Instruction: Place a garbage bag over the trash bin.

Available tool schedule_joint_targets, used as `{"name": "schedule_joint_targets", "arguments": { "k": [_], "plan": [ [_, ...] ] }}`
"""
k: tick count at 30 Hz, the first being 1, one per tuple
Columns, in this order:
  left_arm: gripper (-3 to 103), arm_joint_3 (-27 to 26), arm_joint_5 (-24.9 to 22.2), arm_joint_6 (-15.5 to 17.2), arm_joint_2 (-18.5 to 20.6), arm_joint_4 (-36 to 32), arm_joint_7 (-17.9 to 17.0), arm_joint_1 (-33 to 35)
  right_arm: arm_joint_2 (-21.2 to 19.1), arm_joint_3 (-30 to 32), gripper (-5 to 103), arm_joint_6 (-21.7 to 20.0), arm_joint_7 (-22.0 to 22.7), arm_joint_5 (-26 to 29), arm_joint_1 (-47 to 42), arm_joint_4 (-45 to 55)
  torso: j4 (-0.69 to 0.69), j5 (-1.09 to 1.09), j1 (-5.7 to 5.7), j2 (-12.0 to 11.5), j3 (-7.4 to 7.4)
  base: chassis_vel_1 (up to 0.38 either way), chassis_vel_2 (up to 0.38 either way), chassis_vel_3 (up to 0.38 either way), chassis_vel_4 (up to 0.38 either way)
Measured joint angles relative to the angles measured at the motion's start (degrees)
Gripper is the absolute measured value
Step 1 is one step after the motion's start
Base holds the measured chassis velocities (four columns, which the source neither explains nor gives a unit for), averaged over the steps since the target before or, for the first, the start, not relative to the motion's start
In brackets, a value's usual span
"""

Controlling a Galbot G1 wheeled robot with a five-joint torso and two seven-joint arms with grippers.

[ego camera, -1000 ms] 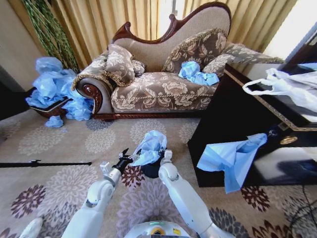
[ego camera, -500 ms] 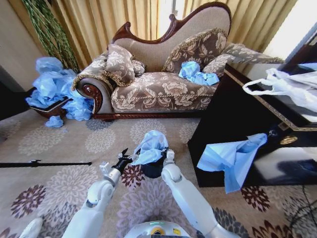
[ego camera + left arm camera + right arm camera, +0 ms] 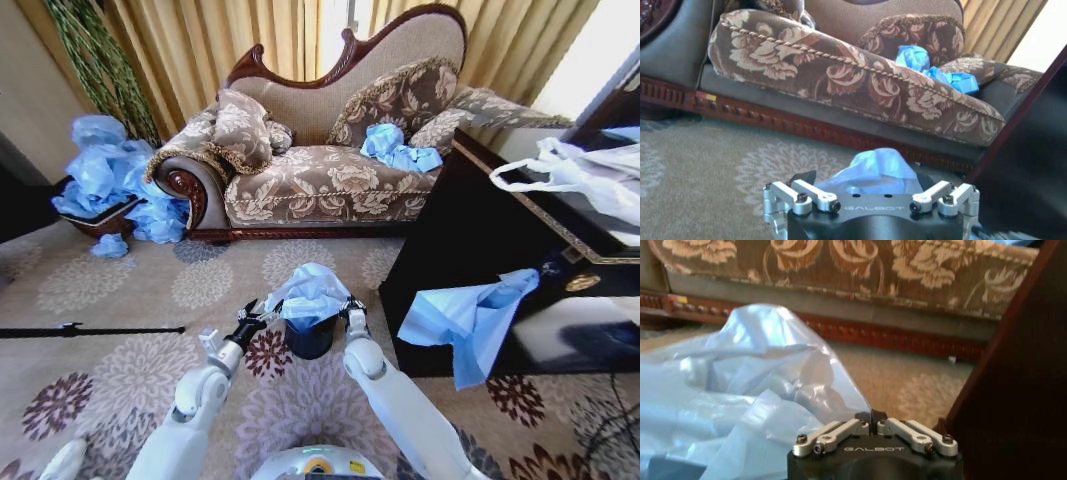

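Note:
The light blue garbage bag (image 3: 312,290) is stretched in a crumpled hump over the mouth of the small black trash bin (image 3: 310,340), which stands on the carpet just before me. My right gripper (image 3: 350,303) is shut on the bag's edge at the bin's right side; the right wrist view shows its closed fingertips (image 3: 871,415) pinching the plastic (image 3: 760,390). At the bin's left side my left gripper (image 3: 252,318) stands open, one black fingertip (image 3: 804,177) apart from the bag (image 3: 877,167) ahead of it.
A patterned sofa (image 3: 330,170) stands behind, with blue bags (image 3: 395,150) on its seat. A dark cabinet (image 3: 480,230) is close on the right, with a blue bag (image 3: 470,315) hanging off it and a white bag (image 3: 570,175) on top. Blue bags (image 3: 110,180) are heaped far left; a black rod (image 3: 90,330) lies on the carpet.
My right gripper has moved to the right and toward me with the bag's edge, spreading the bag wider and lower over the bin. The left gripper has barely moved.

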Motion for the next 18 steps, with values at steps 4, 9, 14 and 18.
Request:
{"name": "schedule_joint_targets", "arguments": {
  "k": [4,9,14,18],
  "plan": [
    [100,0.27,0.67,0.01,-0.48,0.12,0.0,0.09,-1.25,0.86,0,-0.55,-1.35,2.37,-1.65,0.88,0.0,-0.01,0.0,0.0,0.0,0.0,0.0,0.0,0.0],
    [100,0.74,1.06,0.64,-0.64,-0.06,-0.33,0.03,-0.69,1.73,0,-0.12,-1.65,3.5,-1.52,0.09,0.01,-0.01,0.0,0.0,0.0,0.0,0.0,0.0,0.0],
    [100,0.79,1.11,1.66,-0.28,-0.76,-0.74,-0.18,-0.45,1.81,10,0.14,-1.53,5.37,-1.12,1.66,0.01,-0.01,0.0,0.0,0.0,0.0,0.0,0.0,0.0],
    [100,0.37,1.06,1.78,-0.03,-1.1,-0.8,-0.01,-1.58,2.28,16,0.69,-1.66,5.49,-1.99,4.88,0.01,-0.01,0.0,0.0,0.0,0.0,0.0,0.0,0.0]
  ]
}}
